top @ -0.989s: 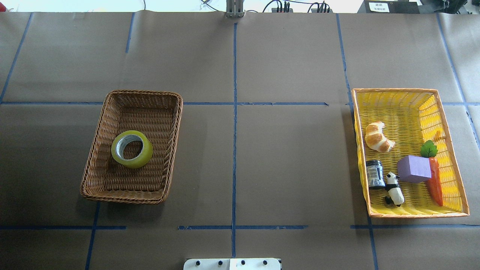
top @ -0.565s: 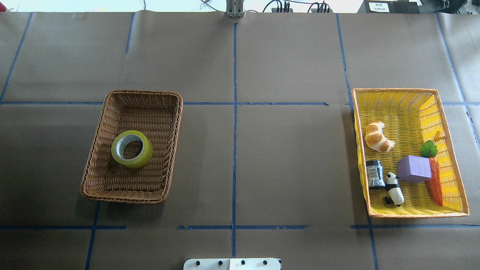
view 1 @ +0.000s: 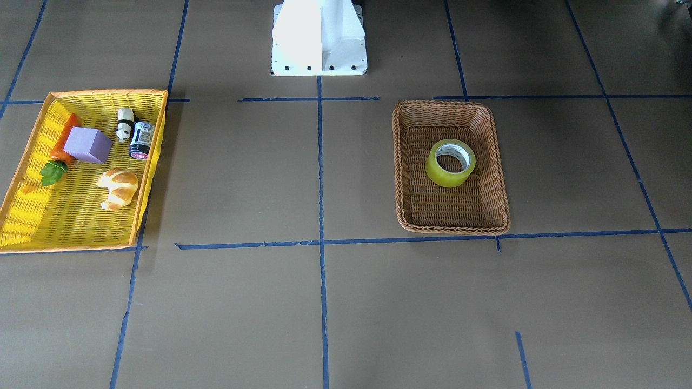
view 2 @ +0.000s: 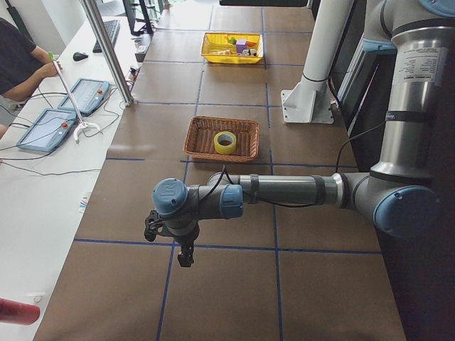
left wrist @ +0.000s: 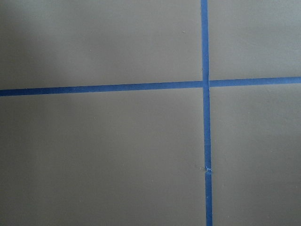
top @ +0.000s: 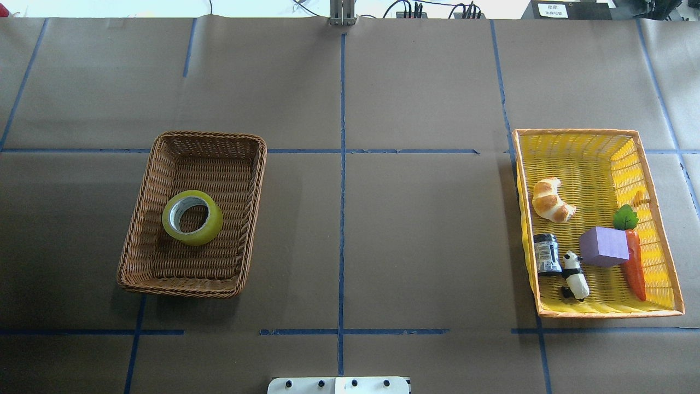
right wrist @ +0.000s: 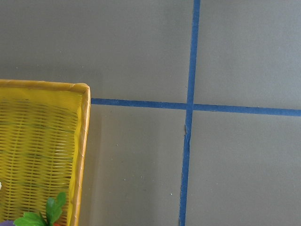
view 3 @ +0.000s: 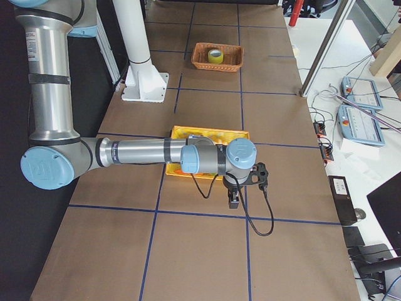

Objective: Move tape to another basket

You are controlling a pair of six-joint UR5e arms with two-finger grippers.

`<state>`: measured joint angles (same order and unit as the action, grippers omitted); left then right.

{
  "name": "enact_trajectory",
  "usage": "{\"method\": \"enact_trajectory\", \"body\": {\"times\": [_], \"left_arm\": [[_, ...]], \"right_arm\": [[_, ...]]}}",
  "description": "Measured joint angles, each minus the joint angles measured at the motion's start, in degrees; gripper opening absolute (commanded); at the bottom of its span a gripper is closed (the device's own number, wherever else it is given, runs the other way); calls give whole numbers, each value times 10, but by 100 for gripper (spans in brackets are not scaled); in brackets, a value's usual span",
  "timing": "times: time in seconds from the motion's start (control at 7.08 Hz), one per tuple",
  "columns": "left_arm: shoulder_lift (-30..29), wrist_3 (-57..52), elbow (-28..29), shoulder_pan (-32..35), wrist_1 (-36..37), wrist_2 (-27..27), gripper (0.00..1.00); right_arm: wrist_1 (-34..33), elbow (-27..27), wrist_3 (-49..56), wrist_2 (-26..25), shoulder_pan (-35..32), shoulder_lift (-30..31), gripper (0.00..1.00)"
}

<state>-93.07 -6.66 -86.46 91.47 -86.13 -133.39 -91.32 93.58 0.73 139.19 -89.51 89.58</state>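
The yellow tape roll (top: 192, 217) lies flat in the brown wicker basket (top: 210, 135) on the table's left half. Both also show in the front view, tape (view 1: 450, 162) in basket (view 1: 448, 104), and small in the left side view (view 2: 225, 142). My left gripper (view 2: 186, 256) hangs over bare table far to the left of the basket, seen only in the left side view. My right gripper (view 3: 233, 200) hangs just beyond the yellow mesh basket, seen only in the right side view. I cannot tell if either is open or shut.
A yellow plastic mesh basket (top: 579, 131) at the right holds a croissant (top: 551, 200), a purple block (top: 603, 247), a toy carrot (top: 634, 271), a panda figure (top: 575, 275) and a black jar (top: 547, 254). Its corner shows in the right wrist view (right wrist: 84, 141). The robot base (top: 339, 384) stands at the near edge.
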Motion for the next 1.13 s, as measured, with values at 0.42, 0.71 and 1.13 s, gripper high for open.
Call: {"method": "enact_trajectory", "body": {"times": [0.42, 0.71, 1.13], "left_arm": [[0, 0, -2, -1, 0, 0, 100], [-1, 0, -2, -1, 0, 0, 100], [-1, 0, 0, -1, 0, 0, 100]], "right_arm": [[12, -4, 6, -4, -8, 29, 100], [19, -8, 8, -5, -17, 37, 100], [20, -9, 7, -5, -26, 37, 100]]}}
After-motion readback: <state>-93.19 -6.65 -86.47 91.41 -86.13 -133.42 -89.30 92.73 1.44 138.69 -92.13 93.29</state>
